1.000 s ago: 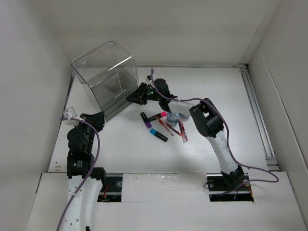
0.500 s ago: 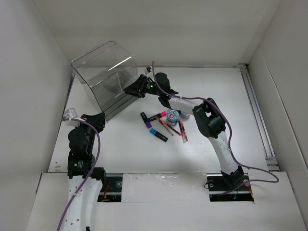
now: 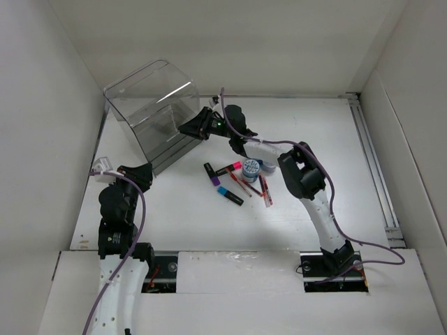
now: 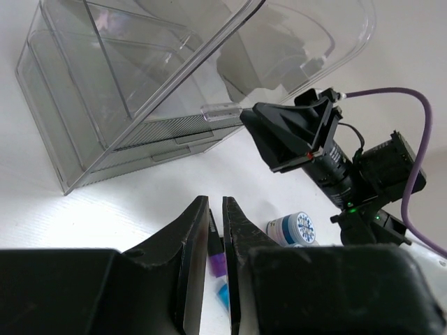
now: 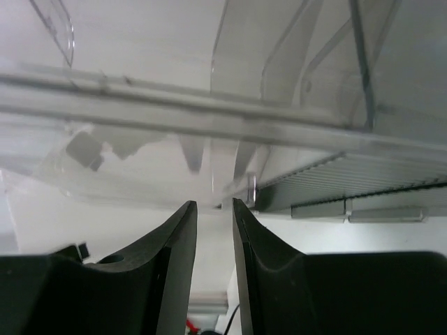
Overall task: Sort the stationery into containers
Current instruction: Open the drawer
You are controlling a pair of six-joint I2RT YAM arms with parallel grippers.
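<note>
Lid access looks to be the step in hand: your right gripper [image 3: 184, 130] is stretched across to the front lip of the clear organizer [image 3: 150, 105], at the far left of the worktop [image 3: 174, 216]. Its fingers [image 5: 174, 230] stand slightly parted, with the lid's small tab [image 4: 220, 109] right at their tips; nothing shows as pinched between them. Your left gripper [image 4: 215, 202] hangs back near its own base, fingers all but clenched and empty. None of the stationery is inside. The capped markers [image 3: 227, 183], the red pens [image 3: 265, 190] and a blue-white roll [image 3: 250, 169] lie in a loose cluster mid-worktop, apart from the organizer. Next, I judge, you need to close squarely on that tab and swing the lid up along its hinge arc; the plastic is thin and slick, so a skewed bite could slip off or drag the whole box. The worktop is plain white, boxed in by white walls [image 3: 42, 105].
</note>
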